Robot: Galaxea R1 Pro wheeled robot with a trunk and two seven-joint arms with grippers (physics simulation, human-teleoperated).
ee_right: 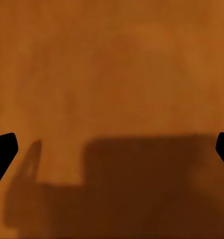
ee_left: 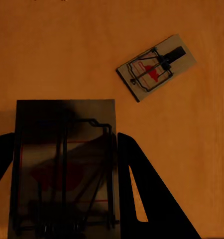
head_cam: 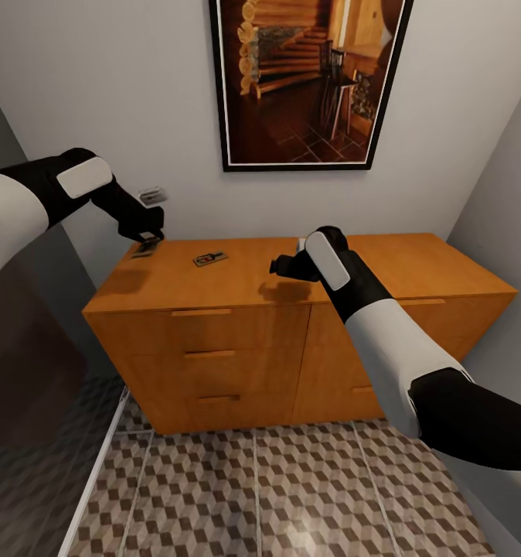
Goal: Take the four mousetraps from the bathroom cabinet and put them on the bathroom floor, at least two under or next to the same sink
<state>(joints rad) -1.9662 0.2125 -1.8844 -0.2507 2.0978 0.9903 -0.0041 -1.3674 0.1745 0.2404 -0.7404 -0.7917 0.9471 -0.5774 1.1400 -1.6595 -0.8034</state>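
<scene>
Two mousetraps show on or over the top of the orange-brown cabinet (head_cam: 214, 340), which stands against a pale wall under a framed picture (head_cam: 311, 81) of a log-walled room; the nearer-to-wall one, the held mousetrap (head_cam: 145, 247), sits between the fingers of the left gripper (head_cam: 147, 241) near the cabinet's left rear corner, and in the left wrist view this held trap (ee_left: 64, 169) lies in shadow between two dark fingers (ee_left: 147, 194), its edges close against them, so the gripper appears clamped on it (whether it rests on the wood or is just raised I cannot tell); the second mousetrap (head_cam: 210, 258) lies flat on the cabinet top just to the right of the first, apart from it, turned at an angle, and the left wrist view shows it plainly (ee_left: 156, 67) with its wire bar, red mark and pale wooden base; the right gripper (head_cam: 280, 267) hangs above the middle of the cabinet top, casting a shadow on the wood, and in the right wrist view its fingertips (ee_right: 3, 149) stand far apart at either edge with bare wood between them, so it is spread wide and holds nothing; below the cabinet front lies the bathroom floor (head_cam: 291, 495) with its cube-patterned tiles.
</scene>
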